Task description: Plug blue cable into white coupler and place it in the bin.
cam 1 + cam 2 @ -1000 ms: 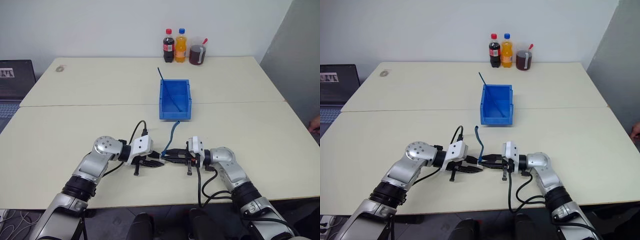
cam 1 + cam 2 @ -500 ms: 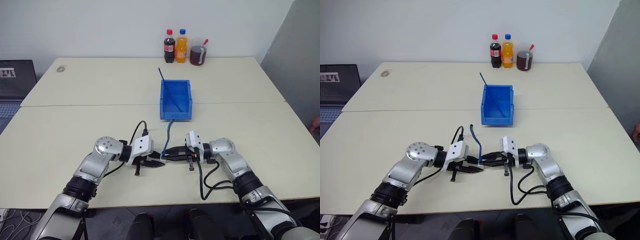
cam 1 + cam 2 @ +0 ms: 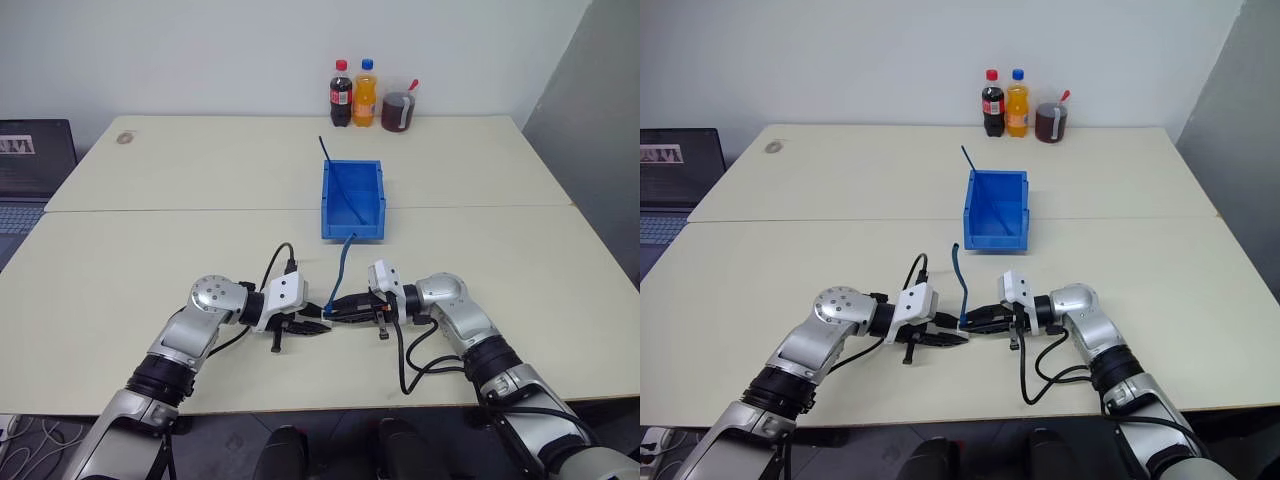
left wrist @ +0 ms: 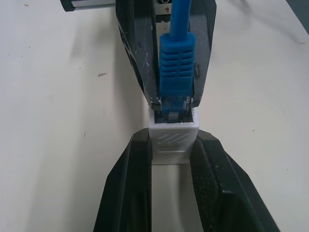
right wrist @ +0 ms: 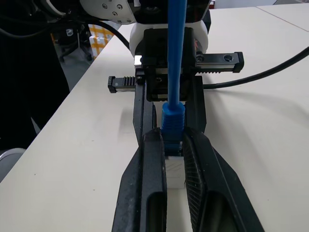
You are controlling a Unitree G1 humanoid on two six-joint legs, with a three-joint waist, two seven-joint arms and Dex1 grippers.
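Note:
Near the table's front edge my two grippers meet tip to tip. The left gripper (image 4: pixel 174 140) is shut on the white coupler (image 4: pixel 174 131), a small block held between its black fingers. The right gripper (image 5: pixel 173 133) is shut on the ribbed plug (image 4: pixel 175 72) of the blue cable (image 3: pixel 342 268), and the plug's tip sits in the coupler's opening. From there the cable rises and arcs back toward the bin (image 3: pixel 352 222). The blue bin stands mid-table, beyond both grippers.
A darker blue cable (image 3: pixel 335 178) leans out of the bin's back left corner. A cola bottle (image 3: pixel 340 92), an orange bottle (image 3: pixel 365 90) and a jug of dark drink (image 3: pixel 396 108) stand at the far edge. A laptop (image 3: pixel 30 160) sits far left.
The right wrist has tilted a little and its forearm has swung in, the gripper staying on the plug. The left arm and the coupler have kept still.

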